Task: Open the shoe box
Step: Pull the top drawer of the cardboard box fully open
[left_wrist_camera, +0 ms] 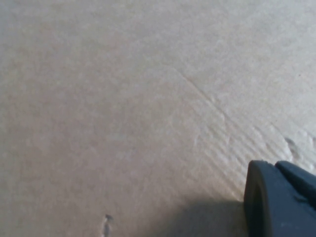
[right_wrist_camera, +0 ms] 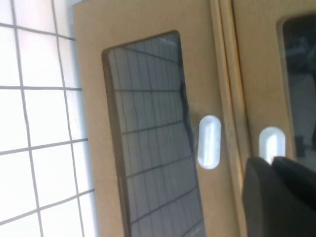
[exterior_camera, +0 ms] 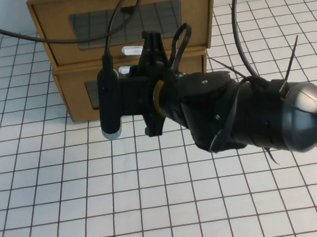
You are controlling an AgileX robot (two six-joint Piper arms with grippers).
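Close against plain cardboard (left_wrist_camera: 123,98) in the left wrist view: left gripper (left_wrist_camera: 279,197), grip state impossible to tell. At upper centre of the high view, stacked: top box (exterior_camera: 55,27) on bottom box (exterior_camera: 78,102), with white top tab (exterior_camera: 133,50) and bottom tab (exterior_camera: 124,70) either side of the seam. Just right of the top tab: right gripper (exterior_camera: 152,38), clenched tight, arm entering from the right edge; unclear whether pinching that tab. Likely step: grip and pull. Confirm the hold first, then draw straight back toward the lower edge, slowly and level, so as not to drag the stack.
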